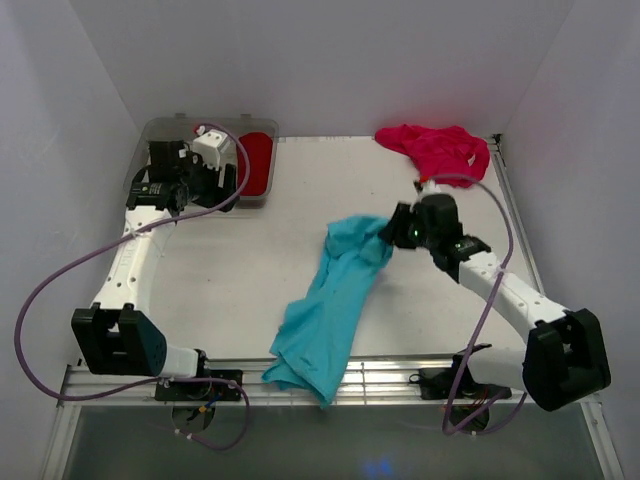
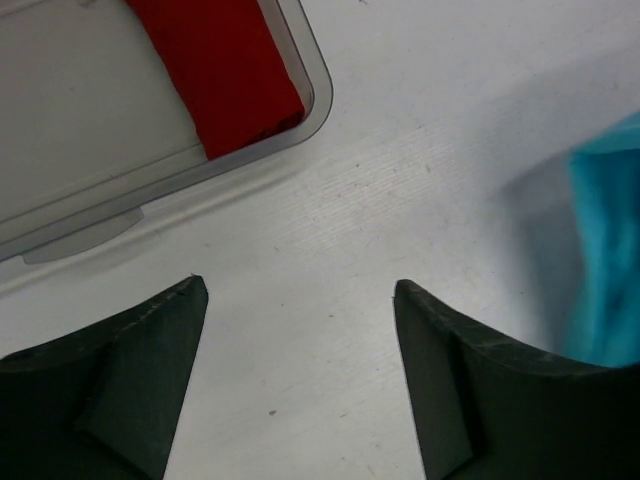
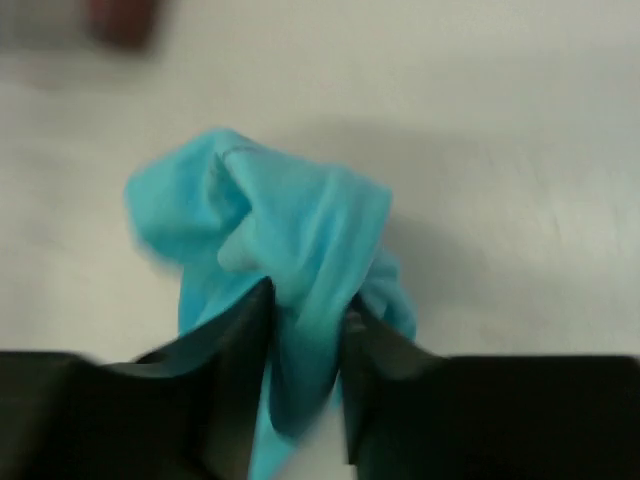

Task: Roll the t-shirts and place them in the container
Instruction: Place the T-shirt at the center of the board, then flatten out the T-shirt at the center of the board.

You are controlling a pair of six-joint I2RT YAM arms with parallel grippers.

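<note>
The turquoise t-shirt lies in a long diagonal strip down the middle of the table, its lower end over the front rail. My right gripper is at its upper end, and the fingers pinch a bunched fold of the turquoise cloth well above the table. The magenta-pink t-shirt lies crumpled at the back right. The red t-shirt lies inside the clear bin at the back left. My left gripper hovers by that bin, its jaws wide open over bare table.
The bin's rounded corner with the red cloth lies just ahead of the left fingers, and turquoise cloth shows at the right edge. White walls enclose the table on three sides. Purple cables loop beside both arms.
</note>
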